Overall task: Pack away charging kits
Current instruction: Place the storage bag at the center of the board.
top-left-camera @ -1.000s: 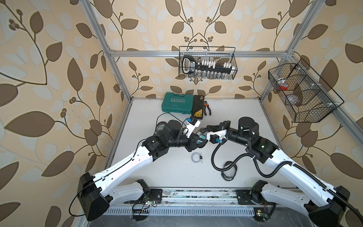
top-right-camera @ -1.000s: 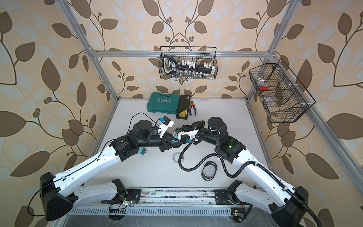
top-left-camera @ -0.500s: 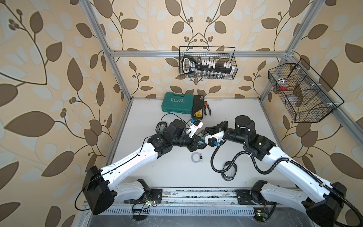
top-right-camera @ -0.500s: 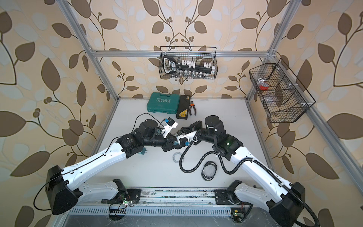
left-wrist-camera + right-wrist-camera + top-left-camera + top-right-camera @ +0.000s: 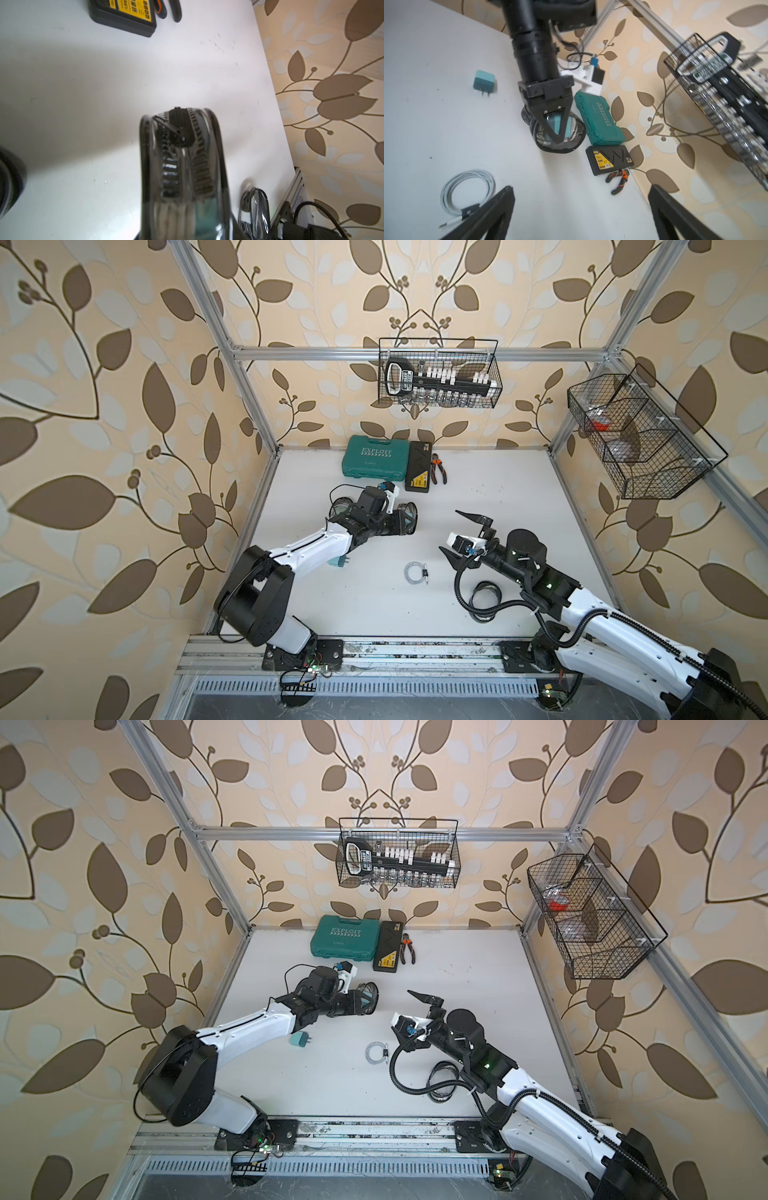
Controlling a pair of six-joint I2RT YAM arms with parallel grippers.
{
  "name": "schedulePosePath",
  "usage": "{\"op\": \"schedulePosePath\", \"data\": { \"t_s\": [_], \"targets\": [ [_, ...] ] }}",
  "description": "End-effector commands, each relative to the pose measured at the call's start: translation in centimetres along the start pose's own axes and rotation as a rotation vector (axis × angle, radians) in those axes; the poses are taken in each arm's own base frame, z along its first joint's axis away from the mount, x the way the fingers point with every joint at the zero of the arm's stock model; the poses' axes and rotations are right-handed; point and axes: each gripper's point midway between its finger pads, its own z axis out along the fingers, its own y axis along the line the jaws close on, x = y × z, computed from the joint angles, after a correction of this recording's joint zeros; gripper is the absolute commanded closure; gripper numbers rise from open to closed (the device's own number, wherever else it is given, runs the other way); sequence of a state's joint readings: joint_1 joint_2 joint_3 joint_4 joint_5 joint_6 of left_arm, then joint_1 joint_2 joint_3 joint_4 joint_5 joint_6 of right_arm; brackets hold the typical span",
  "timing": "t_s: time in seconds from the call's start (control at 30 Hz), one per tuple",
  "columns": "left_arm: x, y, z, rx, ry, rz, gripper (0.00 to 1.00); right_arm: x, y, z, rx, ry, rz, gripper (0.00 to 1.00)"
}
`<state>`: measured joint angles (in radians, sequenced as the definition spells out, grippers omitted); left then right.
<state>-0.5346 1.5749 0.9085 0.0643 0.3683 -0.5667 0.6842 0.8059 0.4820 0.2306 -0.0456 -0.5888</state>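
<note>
Tech: Right gripper (image 5: 451, 531) is standing spread now, shut a second ago, holding nothing.
Lead: Plug adapter (image 5: 300, 1040) is lying by the left arm (image 5: 249, 1025), left gripper (image 5: 555, 133) is pinching the zip pouch (image 5: 576, 129), cable (image 5: 376, 1053) is resting coiled mid-table.

On my feeds I count two teal plug adapters (image 5: 300, 1040), one coiled white cable (image 5: 415, 573), three black-rimmed clear pouches (image 5: 575, 135), one teal tool case (image 5: 374, 457), one black case (image 5: 419, 466), one pair of pliers (image 5: 438, 468), two wire baskets (image 5: 440, 373).
</note>
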Motion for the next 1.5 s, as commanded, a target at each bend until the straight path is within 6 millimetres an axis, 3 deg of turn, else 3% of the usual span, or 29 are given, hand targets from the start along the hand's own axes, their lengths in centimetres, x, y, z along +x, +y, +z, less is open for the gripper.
{"op": "schedulePosePath", "data": {
  "t_s": [0.0,0.07,0.2,0.3,0.37,0.4,0.53,0.63,0.67,0.83,0.93,1.1,1.3,1.47],
  "targets": [
    [-2.8,-1.9,2.6,0.116,-0.054,-0.075,1.0,-3.1,-4.5,-1.8,0.207,-0.182,0.393,0.0],
    [-3.0,-1.5,5.0,0.143,-0.033,-0.122,1.0,-2.4,-6.1,-2.2,0.297,-0.214,0.604,0.0],
    [-2.6,0.4,9.0,0.141,0.002,-0.219,1.0,1.7,-7.7,-1.9,0.446,-0.049,0.836,0.0],
    [-2.2,1.4,10.2,0.126,0.013,-0.248,1.0,5.7,-9.3,-2.9,0.632,0.079,1.032,0.0],
    [-1.8,2.1,10.4,0.102,0.015,-0.257,0.98,6.5,-9.1,-2.4,0.598,0.13,1.085,0.0],
    [-1.7,2.5,10.4,0.085,0.008,-0.26,0.91,6.5,-8.9,-1.9,0.561,0.142,1.094,0.0],
    [-1.2,4.1,9.5,0.008,-0.023,-0.275,0.45,6.9,-8.3,-0.6,0.503,0.184,1.123,0.0],
    [-0.9,5.1,8.3,-0.055,-0.051,-0.284,0.26,8.3,-8.0,-0.4,0.54,0.235,1.146,0.0],
    [-0.9,5.3,7.9,-0.069,-0.063,-0.285,0.02,9.0,-8.2,-0.6,0.574,0.262,1.157,0.0],
    [-1.1,4.3,5.2,-0.079,-0.083,-0.283,0.01,11.6,-7.8,-1.4,0.64,0.392,1.249,0.01],
    [-1.4,3.5,2.8,-0.091,-0.111,-0.275,0.01,12.6,-7.2,-1.5,0.633,0.413,1.3,0.0],
    [-1.6,3.7,-2.5,-0.224,-0.156,-0.278,0.01,15.1,-8.0,-3.9,0.793,0.441,1.353,0.0],
    [-2.7,2.1,-8.8,-0.234,-0.287,-0.249,0.01,15.3,-9.4,-5.4,0.867,0.389,1.409,0.0],
    [-2.2,1.1,-11.9,-0.15,-0.385,-0.171,0.01,14.6,-10.4,-6.2,0.891,0.288,1.371,0.02]
  ]
}}
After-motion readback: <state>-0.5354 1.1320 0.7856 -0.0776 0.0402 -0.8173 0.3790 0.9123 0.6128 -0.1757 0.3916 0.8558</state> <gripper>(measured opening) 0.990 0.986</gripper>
